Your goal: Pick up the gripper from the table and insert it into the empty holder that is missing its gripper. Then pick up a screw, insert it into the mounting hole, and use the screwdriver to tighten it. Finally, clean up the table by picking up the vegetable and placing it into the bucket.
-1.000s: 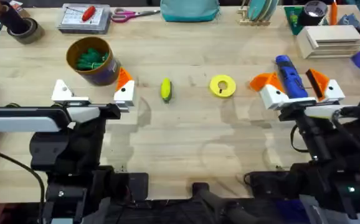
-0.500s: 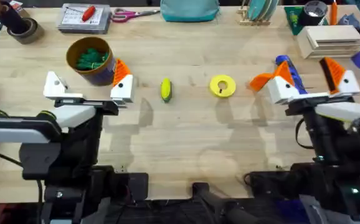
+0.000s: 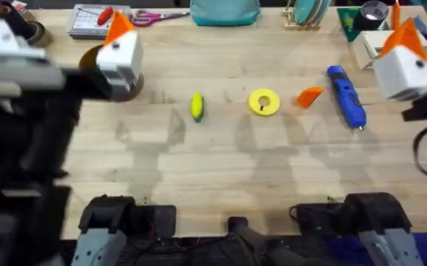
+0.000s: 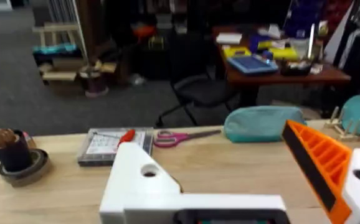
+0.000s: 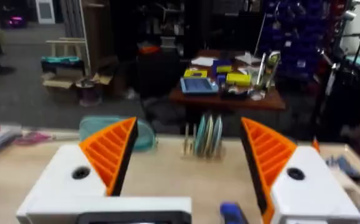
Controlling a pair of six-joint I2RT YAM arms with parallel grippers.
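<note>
Both arms raised high, close under the overhead camera. Left gripper (image 4: pixel 230 180) — jaws wide apart, nothing held; one mount is a bare white holder (image 4: pixel 139 180), the other carries an orange ribbed finger (image 4: pixel 314 165). Right gripper (image 5: pixel 186 168) spread wide, empty, both orange pads fitted. On the table: loose orange gripper (image 3: pixel 309 96) just beside the blue-handled screwdriver (image 3: pixel 346 96); toy corn (image 3: pixel 196 106) near mid-table; bucket (image 3: pixel 128 85) largely hidden behind the left arm.
</note>
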